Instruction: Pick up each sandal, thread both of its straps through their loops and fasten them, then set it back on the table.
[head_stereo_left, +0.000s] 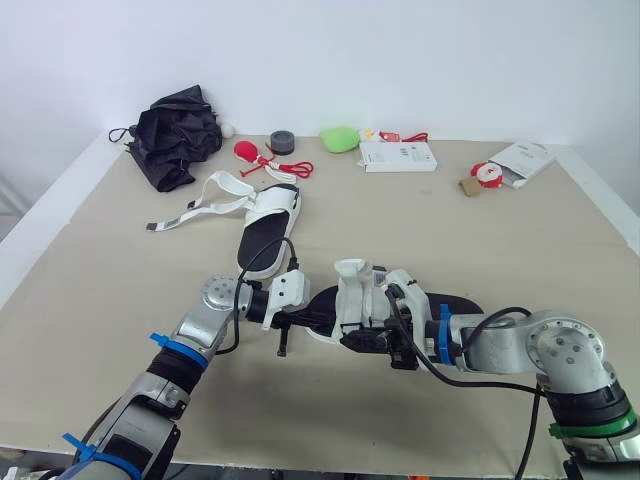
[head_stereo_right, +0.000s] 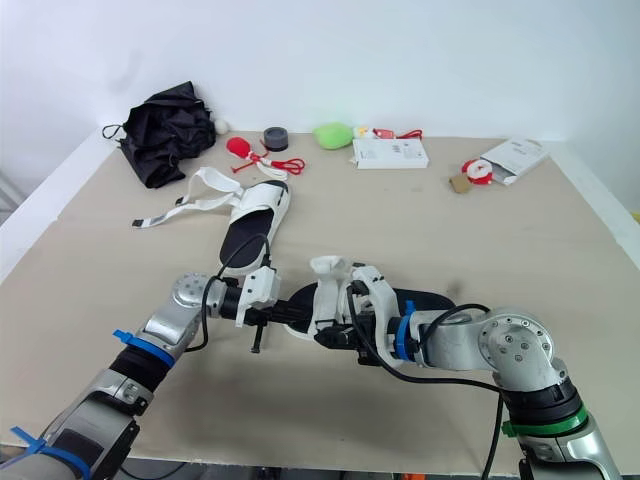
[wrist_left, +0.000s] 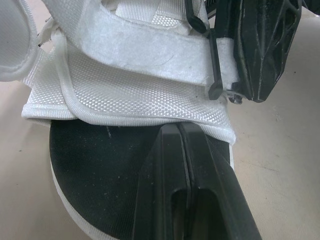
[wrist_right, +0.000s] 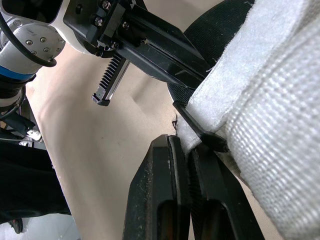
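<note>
Two end effectors meet at the near sandal, which is at the front middle of the worktop.
The right end effector is clenched on the edge of the white strap, just beside its black loop. The left end effector has its fingers pressed together over the black footbed, tips at the white upper's hem. The second sandal lies farther back, straps loose.

Silver arms, blue ties, black cables; black left claw, right claw.
</note>
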